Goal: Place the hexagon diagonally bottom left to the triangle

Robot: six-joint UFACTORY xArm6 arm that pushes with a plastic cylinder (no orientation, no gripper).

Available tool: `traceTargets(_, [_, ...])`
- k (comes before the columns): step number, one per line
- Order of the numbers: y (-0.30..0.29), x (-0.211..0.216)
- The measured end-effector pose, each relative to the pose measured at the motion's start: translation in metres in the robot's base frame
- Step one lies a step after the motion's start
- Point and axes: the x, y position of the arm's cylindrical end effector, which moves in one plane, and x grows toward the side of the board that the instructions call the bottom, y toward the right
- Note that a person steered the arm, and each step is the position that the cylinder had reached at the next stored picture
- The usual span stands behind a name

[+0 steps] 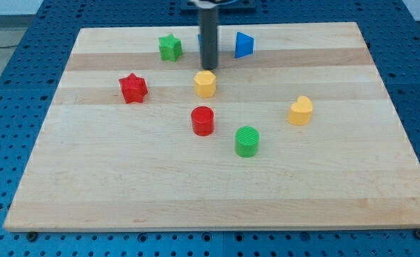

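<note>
The wooden board (217, 200) lies on a blue perforated table (10, 64). Furthest left on the board is the red star (133, 88), in the left half, toward the far side. Right of it and farther back sits the green star (169, 48), near the far edge. Next comes the red cylinder (203, 121), near the board's middle. Just beyond it, on the far side, is the yellow hexagon (205, 83), the task's block. My tip (209, 68) stands right behind the hexagon, at its far edge; whether it touches the block I cannot tell. The rod has no jaws to open or close and grips nothing. Behind the rod a blue block (200, 43) shows only as a sliver at the rod's left side, its shape hidden. Right of the rod, near the far edge, is the blue triangle (243, 45), so the hexagon lies nearer and to the left of it. Nearer and right of the red cylinder stands the green cylinder (246, 141). Furthest right is a yellow block (301, 111) with a rounded, heart-like outline, well apart from the rest.
</note>
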Motion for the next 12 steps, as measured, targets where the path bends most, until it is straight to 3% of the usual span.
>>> traceTargets(2, [-0.059,0.065])
traceTargets(3, [-0.048,0.09])
traceTargets(6, [0.017,0.075])
traceTargets(8, [0.017,0.066])
traceTargets(10, [-0.032,0.067])
traceTargets(12, [0.0,0.067])
